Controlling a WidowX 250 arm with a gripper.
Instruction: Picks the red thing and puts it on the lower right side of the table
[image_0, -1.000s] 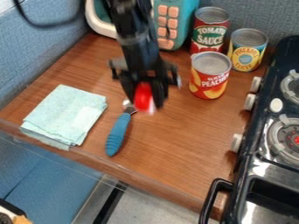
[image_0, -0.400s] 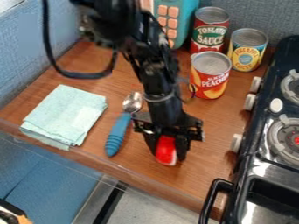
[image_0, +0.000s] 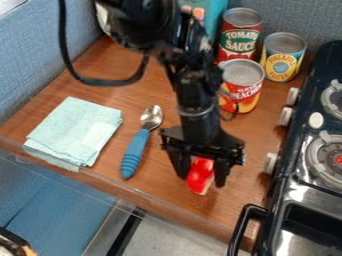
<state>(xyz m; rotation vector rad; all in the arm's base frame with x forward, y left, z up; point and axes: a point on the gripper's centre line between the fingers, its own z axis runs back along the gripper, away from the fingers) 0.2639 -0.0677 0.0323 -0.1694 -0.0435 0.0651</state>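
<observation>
The black gripper (image_0: 202, 179) hangs over the lower right part of the wooden table, left of the stove's front corner, with its fingers pointing down. It is open around the red thing (image_0: 200, 175), which sits between the two fingers. The red thing's lower end, with a pale edge, shows below the fingertips; its upper part is hidden by the gripper. Whether it touches the table (image_0: 160, 187) I cannot tell.
A blue-handled spoon (image_0: 135, 150) lies left of the gripper, and a folded light-green cloth (image_0: 73, 131) farther left. A peach can (image_0: 240, 86) and two other cans stand behind. The black stove (image_0: 304, 187) borders the right side.
The gripper has moved from beside the spoon's bowl toward the camera and to the right, carrying the red thing. Since the later earlier frame it has shifted slightly right and nearer the front edge.
</observation>
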